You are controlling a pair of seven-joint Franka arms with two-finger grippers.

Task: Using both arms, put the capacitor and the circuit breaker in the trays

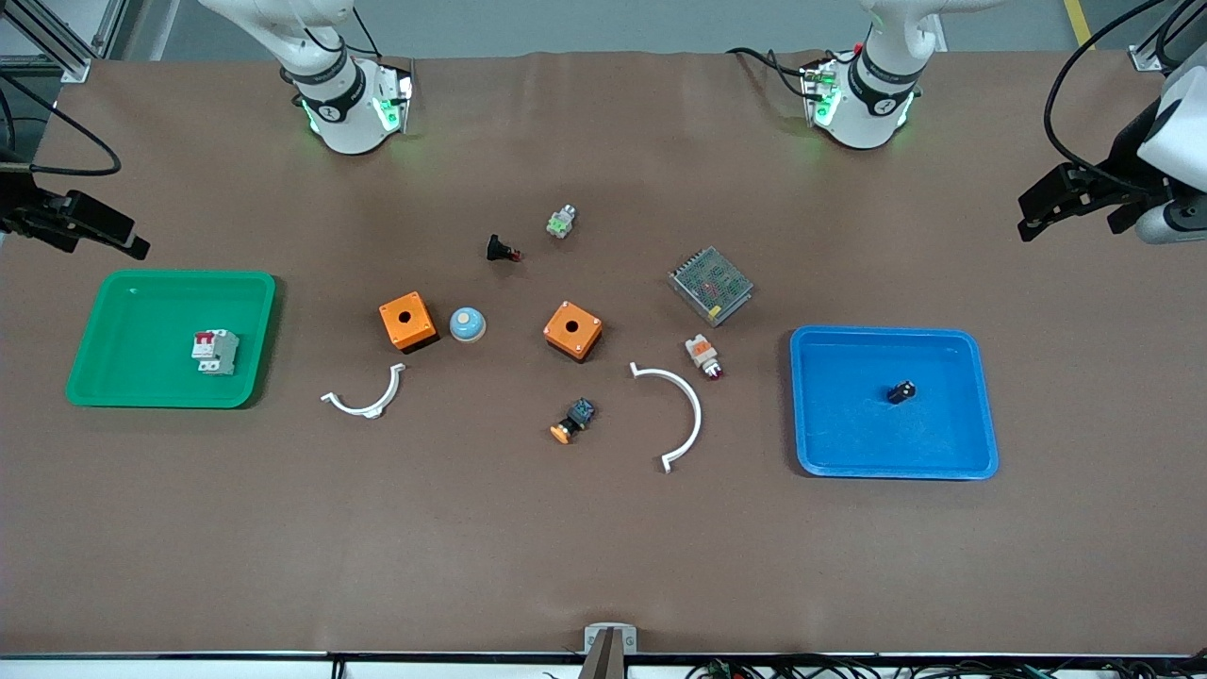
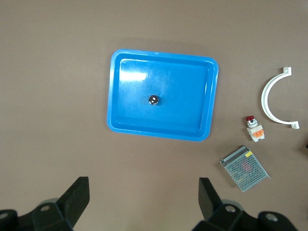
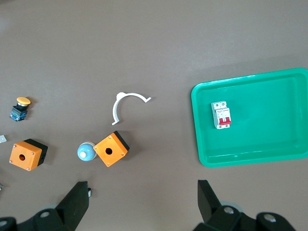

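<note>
The circuit breaker [image 1: 215, 351], a white-grey block with red levers, lies in the green tray [image 1: 123, 391] at the right arm's end; the right wrist view shows it too [image 3: 221, 115]. The capacitor [image 1: 901, 391], a tiny black cylinder, lies in the blue tray [image 1: 849, 462] at the left arm's end; the left wrist view shows it too [image 2: 153, 100]. My right gripper [image 1: 85, 226] hangs open and empty over bare table beside the green tray [image 3: 202, 159]. My left gripper [image 1: 1070, 212] hangs open and empty over bare table beside the blue tray [image 2: 161, 134].
Between the trays lie two orange boxes [image 1: 407, 321] [image 1: 572, 330], a blue-white dome [image 1: 467, 324], two white curved clips [image 1: 363, 401] [image 1: 674, 415], a metal mesh box [image 1: 710, 285], a white-and-orange part [image 1: 703, 356], a black red-tipped button [image 1: 502, 250] and a yellow-headed button [image 1: 572, 422].
</note>
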